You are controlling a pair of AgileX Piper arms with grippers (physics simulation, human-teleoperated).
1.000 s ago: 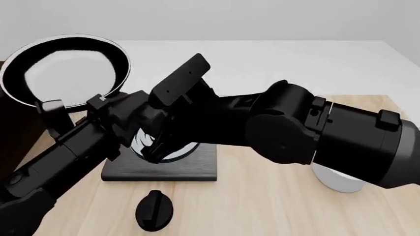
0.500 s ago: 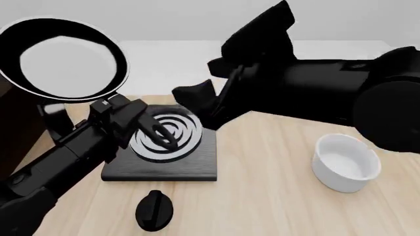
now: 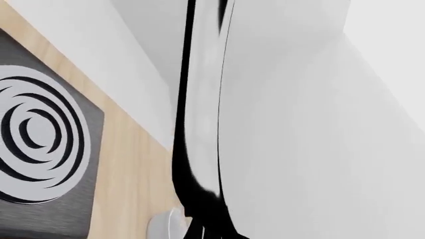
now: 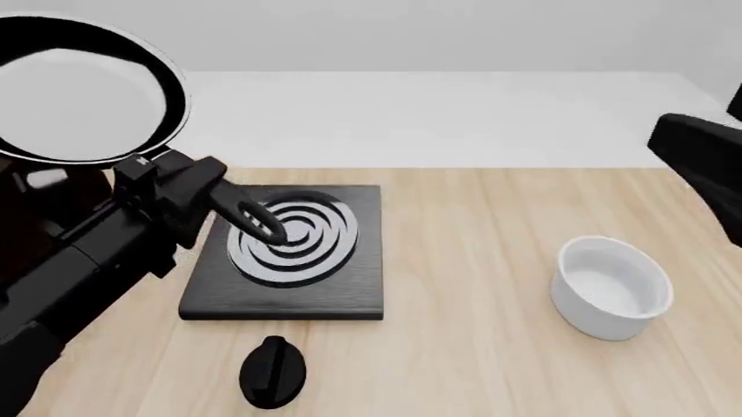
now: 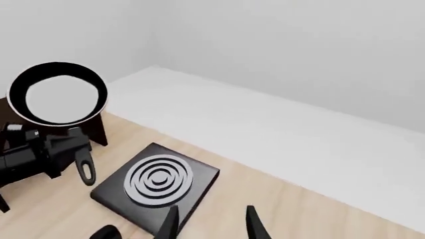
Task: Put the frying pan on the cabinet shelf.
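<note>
In the left wrist view the frying pan (image 3: 199, 149) fills the middle of the picture edge-on, a dark band with a thin light rim, very close to the lens; the left claw's own fingers do not show here, so this view alone does not tell how they stand. Beside the pan lie the black hob (image 3: 47, 149) with its silver rings and a strip of the pale wooden table (image 3: 126, 164). In the front view the pan (image 4: 76, 87) is raised high at the far left, its glossy inside tilted toward the camera, well above the table (image 4: 487, 287). The left claw (image 4: 174, 195) is clenched around the pan's long handle, whose holed end (image 4: 261, 224) sticks out past the fingers and hangs over the hob (image 4: 290, 252). Behind the left arm a dark brown edge of the cabinet (image 4: 35, 195) shows at the left border; its shelf cannot be made out. A black knob (image 4: 273, 372) lies on the table near the hob, and a white bowl (image 4: 611, 287) stands well apart to the right. In the right wrist view the right claw (image 5: 211, 226) is released, its two fingertips spread with nothing between them, above the table, with the pan (image 5: 58, 93) far off beside the cabinet (image 5: 96, 130).
</note>
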